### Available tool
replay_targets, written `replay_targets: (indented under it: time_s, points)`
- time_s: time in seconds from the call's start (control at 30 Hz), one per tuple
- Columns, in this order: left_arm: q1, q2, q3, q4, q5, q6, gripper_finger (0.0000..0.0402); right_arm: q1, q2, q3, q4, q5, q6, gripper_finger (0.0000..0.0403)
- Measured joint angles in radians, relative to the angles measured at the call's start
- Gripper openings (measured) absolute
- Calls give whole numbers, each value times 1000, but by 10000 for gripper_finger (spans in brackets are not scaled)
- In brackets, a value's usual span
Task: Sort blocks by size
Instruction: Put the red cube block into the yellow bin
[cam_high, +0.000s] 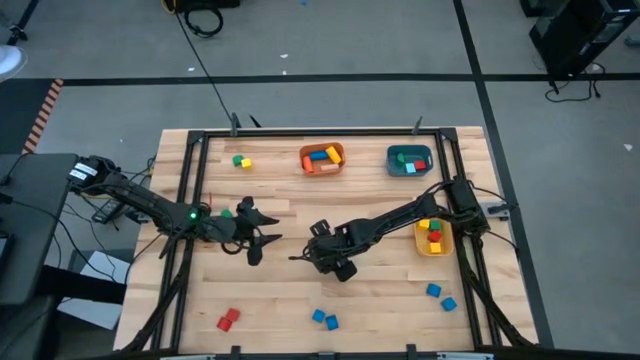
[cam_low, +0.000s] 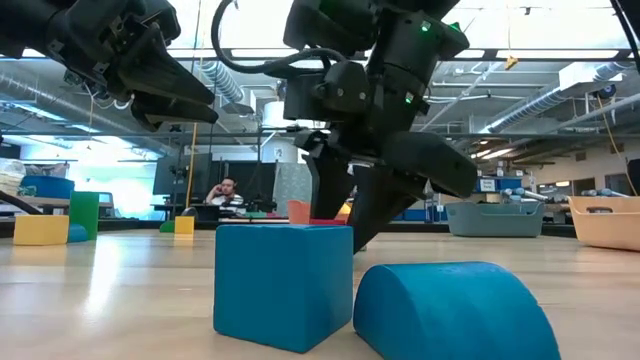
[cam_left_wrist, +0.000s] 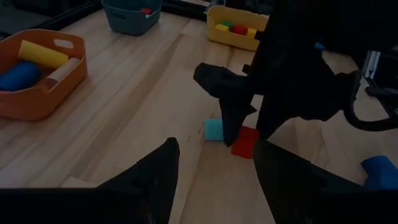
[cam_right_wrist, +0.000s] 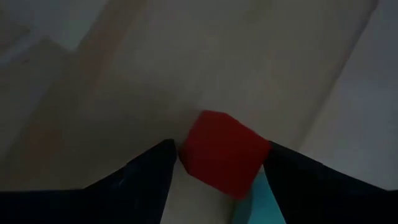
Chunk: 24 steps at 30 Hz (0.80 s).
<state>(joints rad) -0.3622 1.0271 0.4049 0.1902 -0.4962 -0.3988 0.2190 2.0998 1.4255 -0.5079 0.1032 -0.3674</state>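
- Nearest the low camera we see a blue cube touching a blue half-round block; from above they appear as the blue pair at the table's near edge.
- Also along the near edge, we find two red blocks to the left and two more blue blocks to the right.
- At mid-table the right gripper points down over a red cube; its fingers stand one on each side of the cube, just beside it, and we cannot tell whether they press it.
- Only the wrist views show this cube clearly; the left wrist view adds a light blue block just beside it.
- The left gripper hovers a little to the left, fingers apart and empty.
- On the right we find the yellow bin, holding red, yellow and green blocks.
- At the far edge the orange bin holds long blue, yellow and tan pieces; the left wrist view shows them as cylinders.
- Beside it the teal bin holds a red piece among others.
- A green and yellow pair sits loose at the far left.
- Only the low view reveals a seated person in the room beyond.
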Motion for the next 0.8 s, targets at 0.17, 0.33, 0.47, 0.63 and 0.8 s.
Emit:
replay_targets:
  time_s: [0.17, 0.33, 0.47, 0.63, 0.8]
  points:
    - [0, 0, 0, -1, 0, 0, 214, -1, 5, 0, 1, -2, 51, 246]
    - [0, 0, 0, -1, 0, -1, 214, -1, 6, 0, 3, -4, 59, 208]
    - [0, 0, 0, -1, 0, -2, 214, 0, 7, 0, 11, -4, 62, 169]
    - [0, 0, 0, -1, 0, -6, 214, 1, 8, 0, 22, -1, 84, 155]
    - [0, 0, 0, -1, 0, -6, 214, 1, 9, -2, 39, 6, 126, 207]
